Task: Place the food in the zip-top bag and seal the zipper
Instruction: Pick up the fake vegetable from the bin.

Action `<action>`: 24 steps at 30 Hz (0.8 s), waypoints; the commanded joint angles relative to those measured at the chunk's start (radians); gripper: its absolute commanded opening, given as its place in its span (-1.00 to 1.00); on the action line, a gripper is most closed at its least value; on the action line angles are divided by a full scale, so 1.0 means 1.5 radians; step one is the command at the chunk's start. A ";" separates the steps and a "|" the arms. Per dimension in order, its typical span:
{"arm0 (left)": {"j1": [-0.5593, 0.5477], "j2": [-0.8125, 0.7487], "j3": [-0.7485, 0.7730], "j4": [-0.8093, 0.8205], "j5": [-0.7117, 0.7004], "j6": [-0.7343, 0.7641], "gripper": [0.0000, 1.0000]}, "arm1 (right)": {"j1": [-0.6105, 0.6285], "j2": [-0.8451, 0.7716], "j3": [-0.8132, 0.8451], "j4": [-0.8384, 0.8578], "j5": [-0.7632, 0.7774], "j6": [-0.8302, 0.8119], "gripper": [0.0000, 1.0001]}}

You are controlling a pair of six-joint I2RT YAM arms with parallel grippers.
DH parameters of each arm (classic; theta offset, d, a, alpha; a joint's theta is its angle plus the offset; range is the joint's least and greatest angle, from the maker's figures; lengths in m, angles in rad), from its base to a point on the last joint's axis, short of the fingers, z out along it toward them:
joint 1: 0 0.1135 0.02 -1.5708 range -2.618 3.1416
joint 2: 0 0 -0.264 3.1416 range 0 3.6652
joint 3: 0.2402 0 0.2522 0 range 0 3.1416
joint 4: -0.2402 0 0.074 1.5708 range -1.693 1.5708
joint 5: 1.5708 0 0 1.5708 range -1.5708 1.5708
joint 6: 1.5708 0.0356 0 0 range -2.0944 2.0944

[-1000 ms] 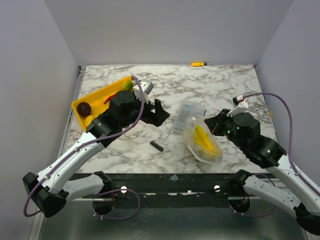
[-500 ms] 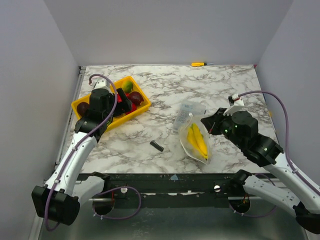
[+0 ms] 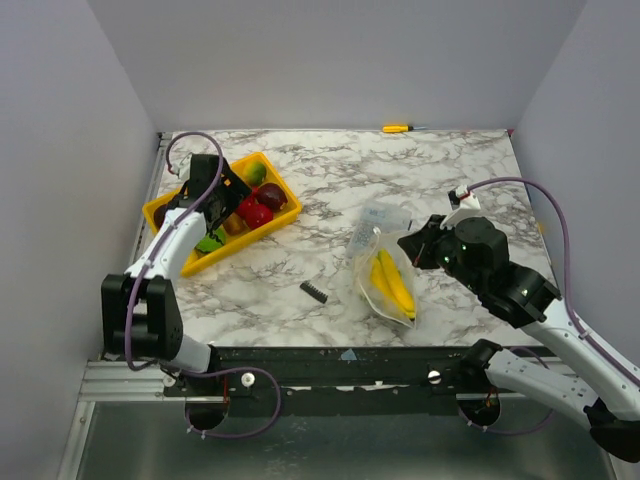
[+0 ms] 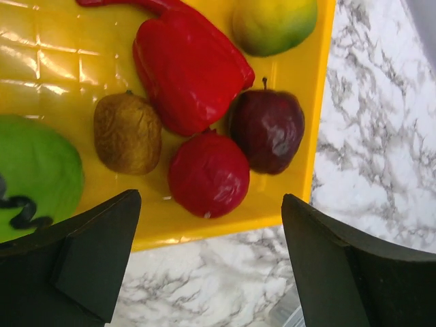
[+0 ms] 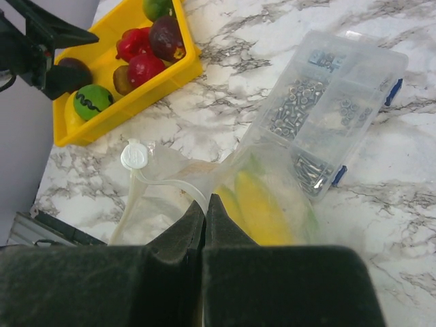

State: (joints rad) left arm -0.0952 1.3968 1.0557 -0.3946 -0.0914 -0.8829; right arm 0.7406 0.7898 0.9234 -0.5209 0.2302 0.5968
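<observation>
The food lies in a yellow tray (image 3: 280, 215): a red pepper (image 4: 187, 65), a red round fruit (image 4: 208, 174), a dark purple apple (image 4: 267, 129), a brown piece (image 4: 127, 133), a yellow-green fruit (image 4: 272, 24) and a green piece (image 4: 34, 174). My left gripper (image 4: 210, 199) hangs open above the tray's edge, holding nothing; from above it shows over the tray (image 3: 222, 195). The zip-top bag (image 5: 170, 204) holds yellow food (image 5: 255, 204). My right gripper (image 5: 204, 202) is shut on the zipper (image 5: 174, 182) at the bag's rim, near its white tab (image 5: 134, 155). In the top view the bag (image 3: 385, 285) sits left of the right gripper (image 3: 410, 245).
A clear box of screws (image 5: 334, 95) lies just behind the bag, touching it (image 3: 375, 225). A small black spring (image 3: 314, 291) rests on the marble between tray and bag. A yellow tool (image 3: 397, 128) lies at the back edge. Grey walls close in both sides.
My left arm swung from the table's middle back left to above the tray, its gripper staying open. The right gripper drew the bag's rim slightly left, and the bag shifted with it.
</observation>
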 commanded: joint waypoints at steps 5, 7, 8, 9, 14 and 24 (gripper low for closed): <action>0.024 0.174 0.154 -0.009 -0.065 -0.140 0.70 | 0.002 -0.028 -0.001 0.007 0.020 -0.008 -0.99; 0.033 0.210 0.189 -0.037 -0.057 -0.173 0.70 | 0.002 -0.032 0.000 0.002 0.035 -0.012 -0.99; 0.034 0.228 0.210 -0.055 -0.059 -0.190 0.70 | 0.002 -0.033 0.001 0.000 0.040 -0.014 -0.99; 0.036 0.245 0.234 -0.081 -0.065 -0.206 0.70 | 0.002 -0.034 0.004 -0.002 0.045 -0.017 -0.99; 0.036 0.348 0.373 -0.241 -0.082 -0.268 0.71 | 0.003 -0.029 0.012 -0.001 0.053 -0.023 -0.99; 0.037 0.463 0.479 -0.369 -0.079 -0.331 0.54 | 0.003 -0.024 0.009 0.004 0.041 -0.012 -0.99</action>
State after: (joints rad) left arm -0.0422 2.0388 1.7313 -0.8028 -0.1833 -1.3132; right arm 0.7406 0.7593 0.9230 -0.5251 0.2733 0.5755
